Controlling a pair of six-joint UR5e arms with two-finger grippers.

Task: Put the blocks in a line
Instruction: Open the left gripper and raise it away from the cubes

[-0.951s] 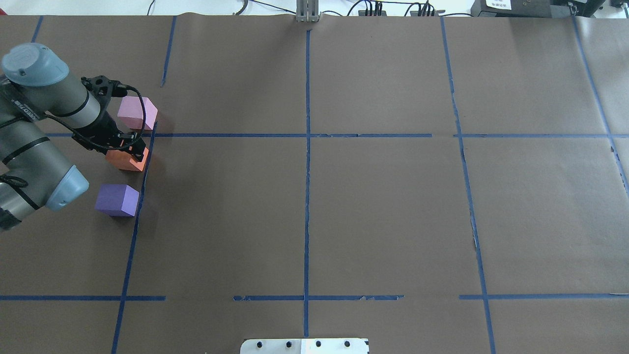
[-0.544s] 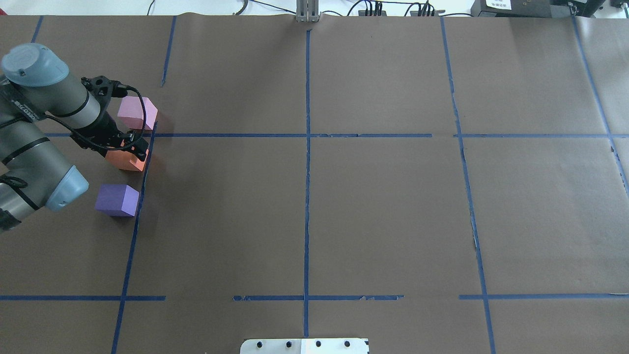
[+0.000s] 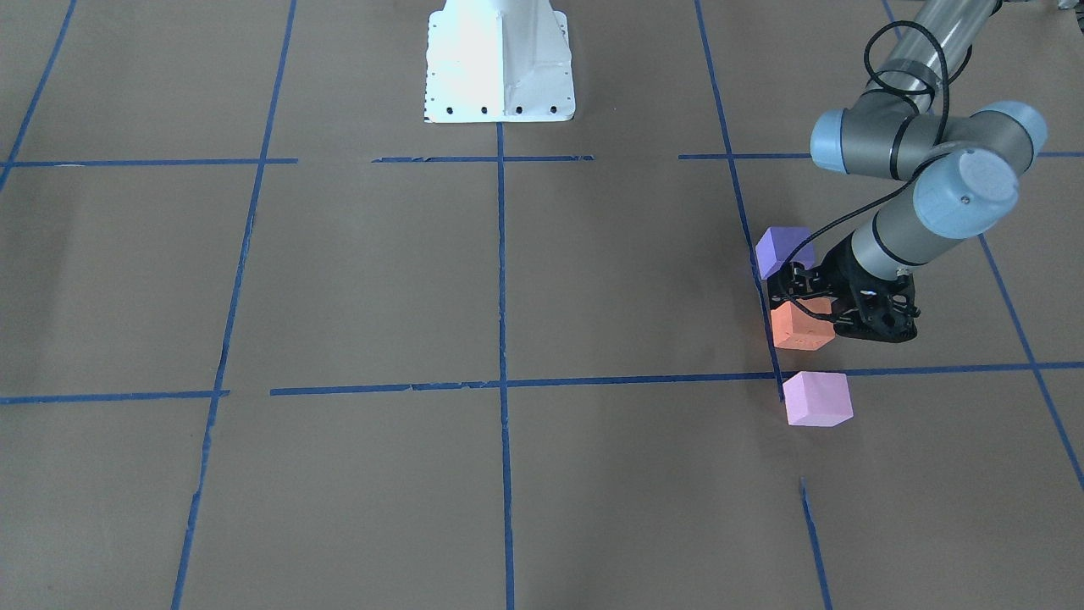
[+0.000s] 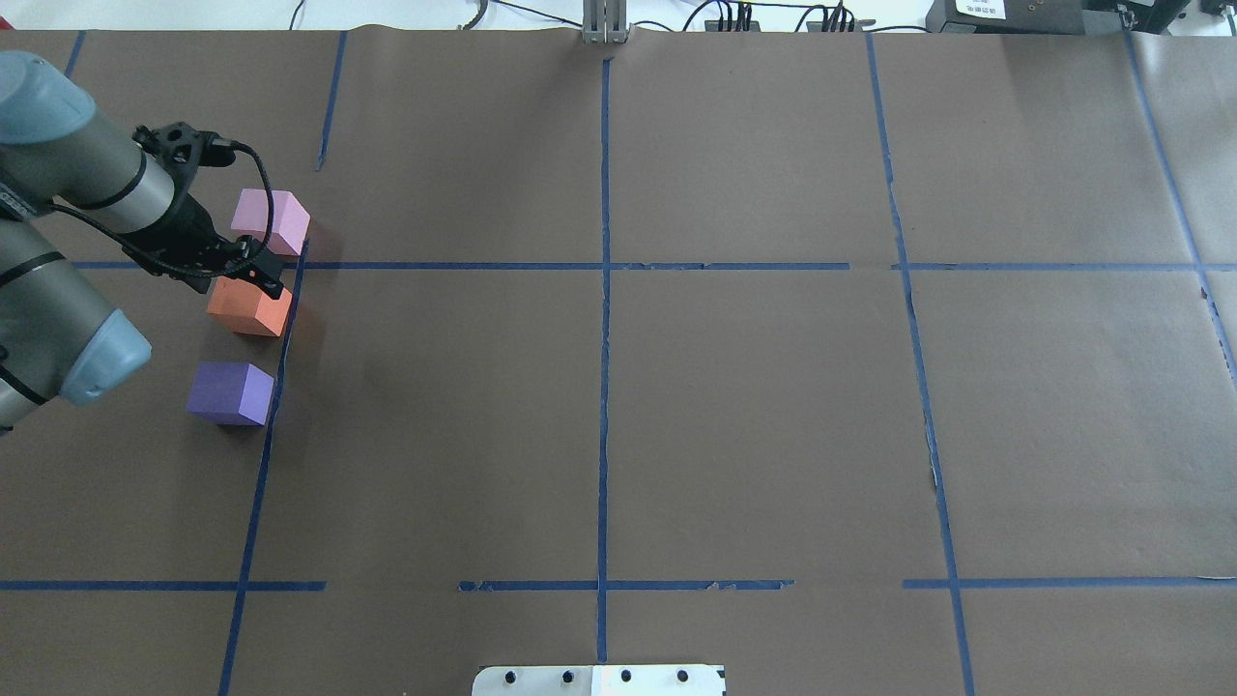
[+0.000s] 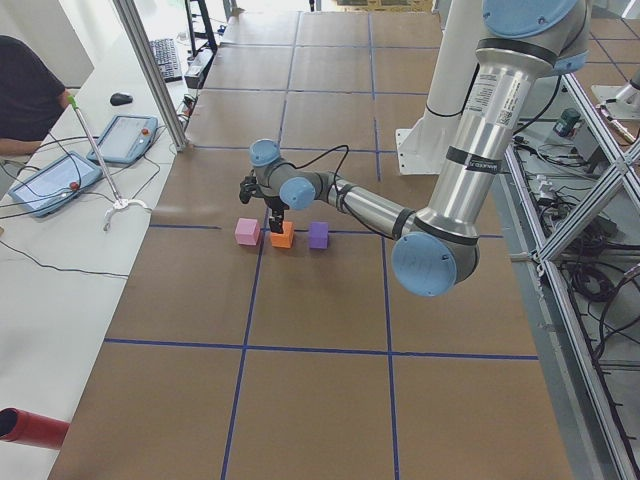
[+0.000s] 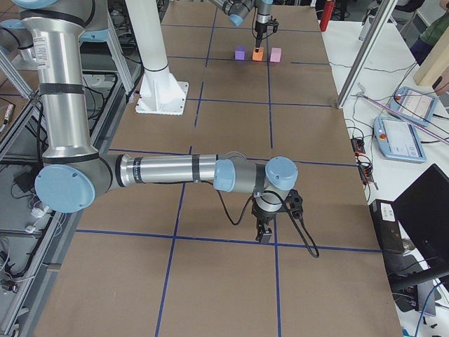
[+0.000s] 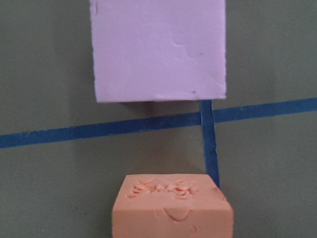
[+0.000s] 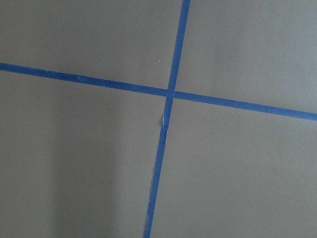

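Nearest the robot, the violet block (image 4: 230, 393) is sitting flat on the brown paper table cover (image 4: 754, 416), just to the robot's left of a long blue tape line (image 4: 273, 387). That strip is probably serving as the guide for the row. A gap farther out, the orange block (image 4: 248, 307) is resting beside the same strip, just short of the cross tape (image 4: 435, 266). The left gripper (image 4: 263, 275) is hovering over this block's far edge, pointing down. Its jaws are looking parted and nothing is sitting between them, so the orange block is reading as placed rather than carried. Beyond the cross tape the pink block (image 4: 271, 220) is lying, a similar gap away from its neighbour. All three are sitting well over toward the robot's left end of the table. Farthest from all this, the right gripper (image 6: 264, 235) is hanging low over bare paper near a tape crossing, likely parked out of the way. Whether it is open or closed I cannot tell.

Being cubes, the blocks are offering no long axis of their own; the row is supplying it. It is running away from the robot, following the tape and leaning slightly toward the robot's right as it goes outward. Each block is sitting with its faces roughly squared to the strip. The left wrist view is showing the pink one's near face turned toward the orange one, whose top is carrying small dents.
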